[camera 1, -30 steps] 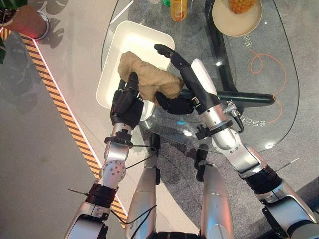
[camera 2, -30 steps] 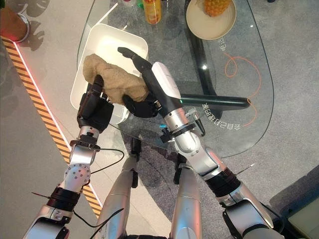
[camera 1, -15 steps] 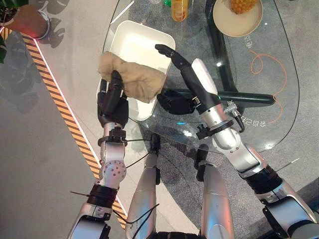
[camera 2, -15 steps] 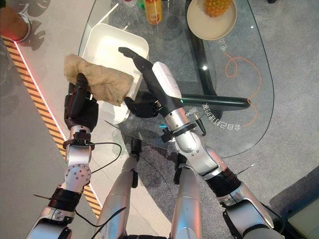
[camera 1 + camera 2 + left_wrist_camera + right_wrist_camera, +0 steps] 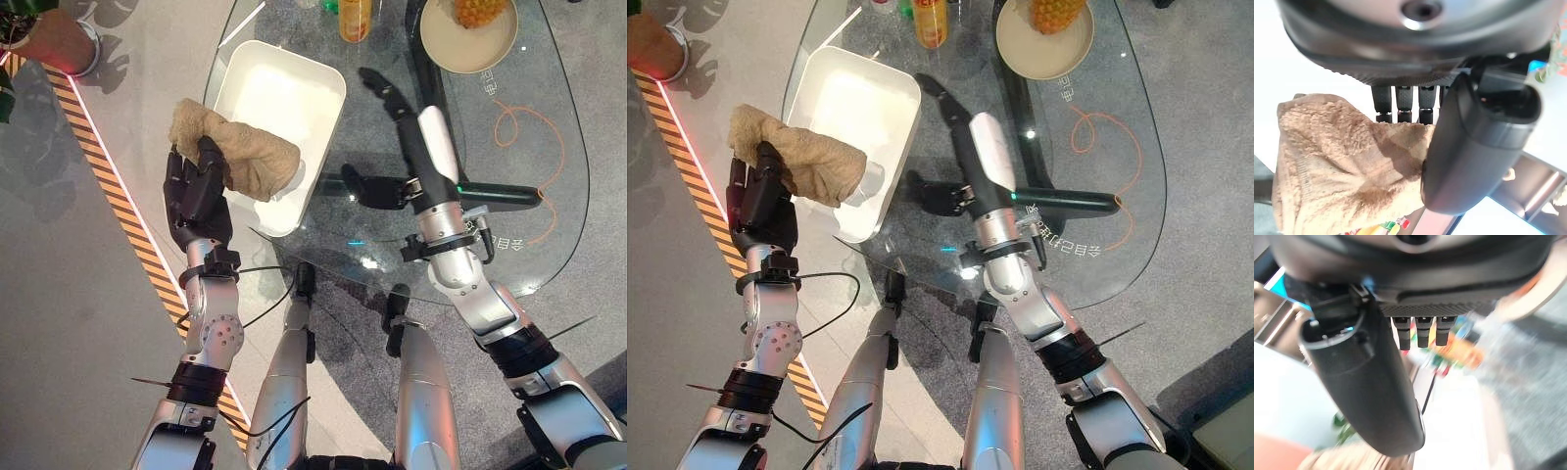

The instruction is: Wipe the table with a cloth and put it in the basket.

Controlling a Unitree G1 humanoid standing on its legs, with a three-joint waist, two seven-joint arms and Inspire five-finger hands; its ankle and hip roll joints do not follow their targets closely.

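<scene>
The cloth (image 5: 240, 157), tan and bunched, was pinched between the thumb and curled fingers of the left hand (image 5: 196, 191), draped over the 9 o'clock rim of the white basket (image 5: 284, 83) on the glass desk (image 5: 529, 196). The right hand (image 5: 397, 113) hovered at 3 o'clock of the basket, its fingers straight and empty, thumb splayed.

Basket (image 5: 277, 108) sits at the desk's (image 5: 549, 196) left end. Cloth (image 5: 240, 157), gripped in the left hand (image 5: 196, 191), overhangs the basket's left rim. Right hand (image 5: 392, 98) hovers over the desk, right of the basket. Bowl (image 5: 468, 39) lies behind it.
</scene>
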